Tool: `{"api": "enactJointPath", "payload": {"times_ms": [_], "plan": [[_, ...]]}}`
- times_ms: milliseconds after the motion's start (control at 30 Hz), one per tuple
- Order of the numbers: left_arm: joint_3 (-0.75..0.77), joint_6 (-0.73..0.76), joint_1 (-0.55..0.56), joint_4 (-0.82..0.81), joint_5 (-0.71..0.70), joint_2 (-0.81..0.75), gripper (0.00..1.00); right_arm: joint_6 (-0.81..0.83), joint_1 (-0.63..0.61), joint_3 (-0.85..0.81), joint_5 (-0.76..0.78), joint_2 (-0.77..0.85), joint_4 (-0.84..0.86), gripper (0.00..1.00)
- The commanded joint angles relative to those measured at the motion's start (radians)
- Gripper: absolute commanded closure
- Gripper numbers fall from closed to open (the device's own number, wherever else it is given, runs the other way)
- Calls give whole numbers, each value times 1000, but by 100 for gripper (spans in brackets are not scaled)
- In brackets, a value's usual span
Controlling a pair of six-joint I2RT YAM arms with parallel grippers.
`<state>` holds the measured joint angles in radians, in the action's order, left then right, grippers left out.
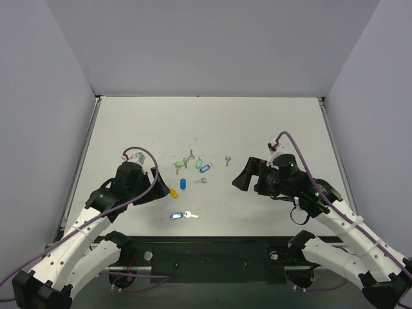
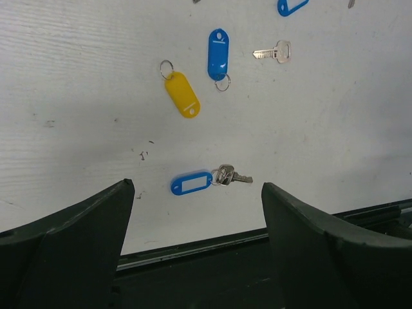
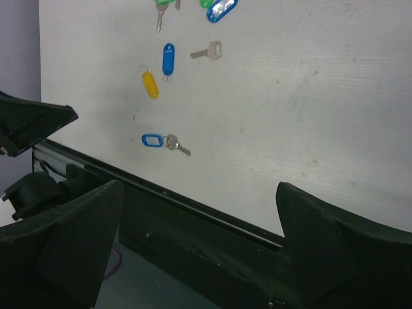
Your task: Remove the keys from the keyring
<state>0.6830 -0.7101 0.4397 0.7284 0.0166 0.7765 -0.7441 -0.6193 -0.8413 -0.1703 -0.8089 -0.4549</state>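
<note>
Keyring (image 2: 191,184) tag: glossy light-blue plastic oval; key (image 2: 230,176) round-headed metal. I see left claw (image 2: 196,193) and right claw (image 3: 199,190) spread, empty.

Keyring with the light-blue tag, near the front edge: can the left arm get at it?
Probably yes. The left tool stands open and empty, and its wrist view shows the keyring and its key lying bare on the table straight ahead, nothing over them. The yellow tag lies clear.

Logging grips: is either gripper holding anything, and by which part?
Nothing. The left gripper and right gripper are open, empty; the keyring lies on the table.
</note>
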Motion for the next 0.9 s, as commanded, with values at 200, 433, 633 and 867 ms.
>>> {"api": "enactJointPath", "payload": {"times_ms": [200,433,633,867], "plan": [[-168,-62,119,-268,-17,-8,14,-164,-259,105,28,-127,333,0],[-214,26,129,-434,32,89,14,-205,-290,163,-1,-171,419,0],[-232,44,129,-524,71,214,14,-236,-336,222,-2,-194,493,0],[-287,34,137,-636,172,309,15,-230,-353,242,9,-176,475,0]]}}
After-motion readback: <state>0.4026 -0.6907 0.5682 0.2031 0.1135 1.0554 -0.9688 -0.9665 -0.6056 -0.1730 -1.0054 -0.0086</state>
